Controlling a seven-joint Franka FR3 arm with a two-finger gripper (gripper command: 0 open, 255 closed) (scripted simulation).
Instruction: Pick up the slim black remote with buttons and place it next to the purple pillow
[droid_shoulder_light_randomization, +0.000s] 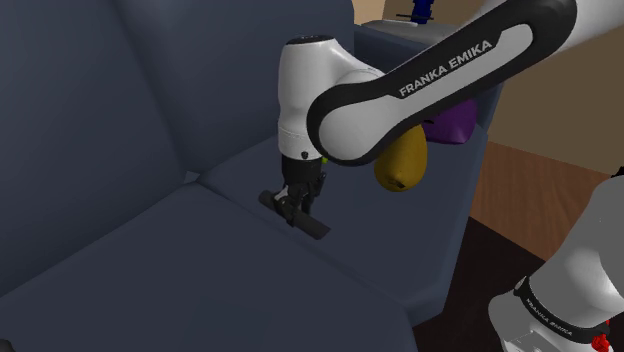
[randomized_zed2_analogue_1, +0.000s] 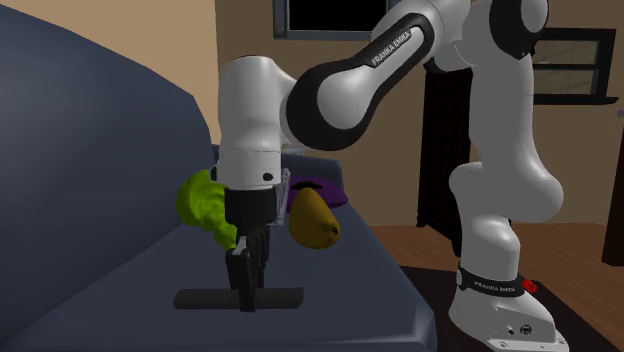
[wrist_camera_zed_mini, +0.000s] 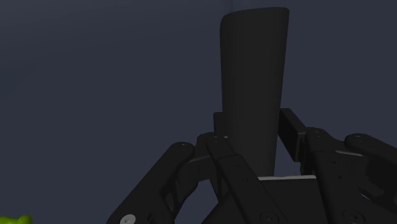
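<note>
While lying on the sofa (droid_shoulder_light_randomization: 150, 250), the remote (droid_shoulder_light_randomization: 316, 226) is being pinched by the gripper (droid_shoulder_light_randomization: 297, 208), pillow (droid_shoulder_light_randomization: 458, 122) at shoulder view's two o'clock.

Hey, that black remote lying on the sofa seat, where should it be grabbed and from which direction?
Its middle, from straight above: the remote lies flat on the sofa seat, so only its narrow width suits the fingers. The gripper clasps it there.
</note>
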